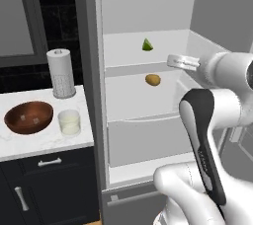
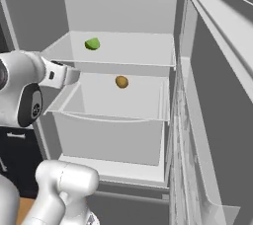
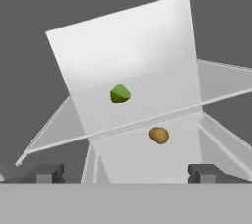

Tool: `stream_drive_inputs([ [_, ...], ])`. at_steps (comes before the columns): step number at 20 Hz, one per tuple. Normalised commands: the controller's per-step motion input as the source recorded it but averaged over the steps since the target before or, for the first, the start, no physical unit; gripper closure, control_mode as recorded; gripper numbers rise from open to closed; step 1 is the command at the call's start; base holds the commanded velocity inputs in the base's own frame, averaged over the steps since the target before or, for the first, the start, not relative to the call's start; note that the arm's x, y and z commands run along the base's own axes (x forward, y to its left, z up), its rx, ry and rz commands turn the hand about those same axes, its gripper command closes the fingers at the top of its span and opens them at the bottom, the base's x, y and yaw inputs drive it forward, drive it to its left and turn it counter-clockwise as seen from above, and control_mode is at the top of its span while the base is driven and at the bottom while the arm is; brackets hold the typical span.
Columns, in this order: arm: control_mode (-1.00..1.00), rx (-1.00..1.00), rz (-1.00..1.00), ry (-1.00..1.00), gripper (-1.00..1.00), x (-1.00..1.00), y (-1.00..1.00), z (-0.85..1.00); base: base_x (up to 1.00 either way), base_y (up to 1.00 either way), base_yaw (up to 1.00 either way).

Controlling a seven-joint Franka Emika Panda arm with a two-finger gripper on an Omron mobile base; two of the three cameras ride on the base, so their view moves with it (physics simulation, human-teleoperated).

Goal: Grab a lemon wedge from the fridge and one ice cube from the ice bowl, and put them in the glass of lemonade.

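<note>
Inside, the fridge (image 1: 148, 115) is smooth white plastic, its door swung open, with two flat shelves over a plain drawer front. One lemon wedge (image 1: 147, 45), small, green-yellow and pointed, sits on the upper shelf toward its back, left of the middle. One tan-orange oval item (image 1: 153, 80) lies on the lower shelf, near that shelf's back edge and slightly right of the wedge. The gripper (image 3: 125, 173) hangs in front of the open fridge at about the level of the upper shelf's front edge, jaws spread wide and holding nothing, well apart from the wedge; nothing lies between them.

Left of the fridge runs a white marbled counter (image 1: 44, 142) over dark cabinets. One ice bowl (image 1: 28, 117), round, shallow and reddish-brown like wood, rests near the counter's front edge with pale cubes inside. One glass of lemonade (image 1: 69, 123), a short clear tumbler, stands just beside it at the counter's right end. One white paper-towel roll (image 1: 61, 72) stands upright at the back edge.
</note>
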Motion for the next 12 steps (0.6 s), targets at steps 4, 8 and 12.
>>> stream_drive_inputs([
  [4,-1.0,-0.03,0.08,0.13,-1.0,0.78,0.0,0.74,0.0,0.0,0.0],
  [8,-1.0,-0.18,0.09,0.48,-1.0,0.7,0.0,0.49,0.0,0.0,0.0],
  [12,-1.0,-0.07,0.04,0.15,-1.0,0.32,0.09,-0.24,0.0,0.0,0.0],
])
